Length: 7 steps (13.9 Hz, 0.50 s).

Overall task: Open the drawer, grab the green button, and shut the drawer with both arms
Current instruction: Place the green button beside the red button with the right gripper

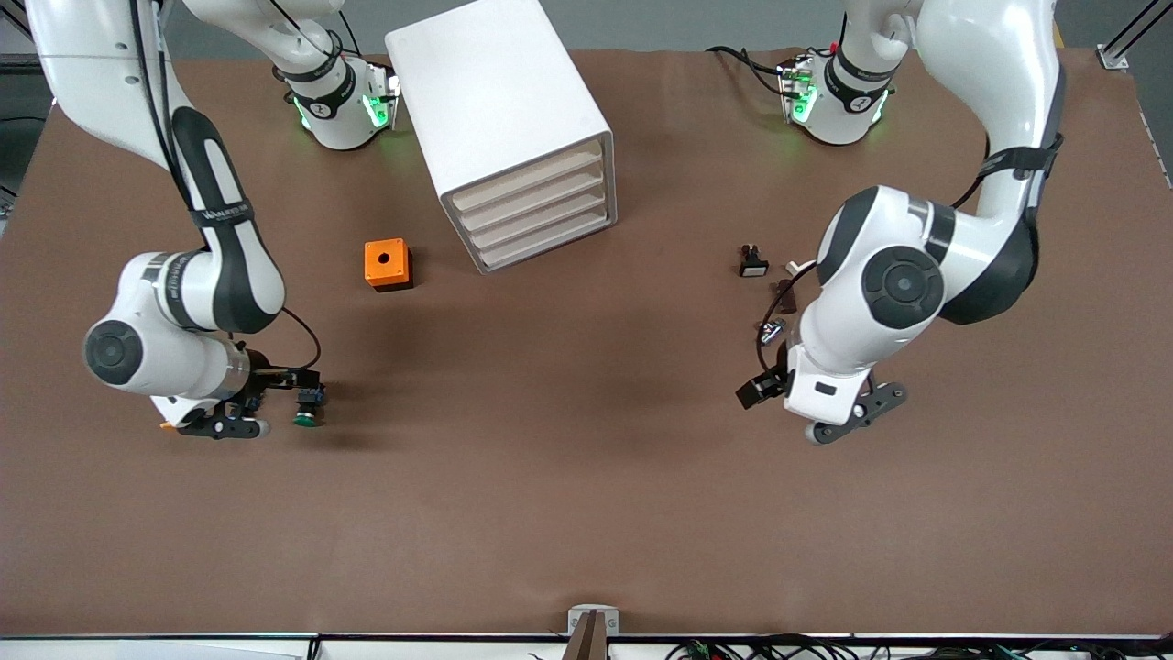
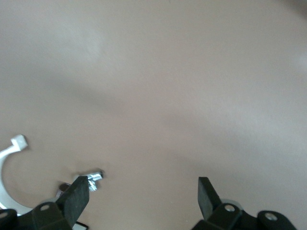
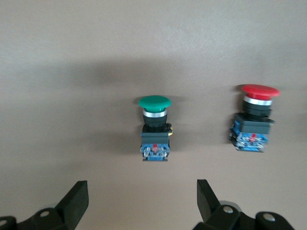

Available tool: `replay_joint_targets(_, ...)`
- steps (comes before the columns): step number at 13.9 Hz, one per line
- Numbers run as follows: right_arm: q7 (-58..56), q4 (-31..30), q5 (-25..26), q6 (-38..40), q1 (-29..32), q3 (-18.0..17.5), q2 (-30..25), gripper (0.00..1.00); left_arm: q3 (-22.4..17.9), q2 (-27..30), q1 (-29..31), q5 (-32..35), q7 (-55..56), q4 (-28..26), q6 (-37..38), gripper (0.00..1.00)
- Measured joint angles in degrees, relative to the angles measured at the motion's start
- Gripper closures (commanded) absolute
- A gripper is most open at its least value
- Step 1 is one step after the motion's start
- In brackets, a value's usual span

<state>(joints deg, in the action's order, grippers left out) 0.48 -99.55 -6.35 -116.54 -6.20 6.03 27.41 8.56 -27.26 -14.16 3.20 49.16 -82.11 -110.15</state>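
The small green-capped push button (image 3: 154,128) with a black-and-blue body lies on the brown bench (image 1: 586,495) toward the right arm's end, beside a red-capped push button (image 3: 254,117). The right gripper (image 3: 142,199) hangs over it, fingers apart and empty. The left gripper (image 2: 144,196) is moving, open, near what may be a small metal part (image 2: 93,176).

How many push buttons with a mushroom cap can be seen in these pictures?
2: the green-capped push button lies on the brown table under the open right gripper; the red-capped push button lies beside it. Others may be hidden.
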Motion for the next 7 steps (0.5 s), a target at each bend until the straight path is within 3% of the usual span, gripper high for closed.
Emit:
replay_joint_targets(3, -0.1, 7.7, 0.8, 7.7, 0.9, 0.0, -0.3, 0.0, 0.0, 4.3, 4.8, 0.2, -5.8, 0.2, 4.5, 0.0)
replay_joint_targets(7, 0.0, 15.3, 0.9, 10.7, 2.1, 0.1, -0.3, 0.0, 0.0, 12.4, 9.5, 0.3, -17.0, 0.3, 13.5, 0.0)
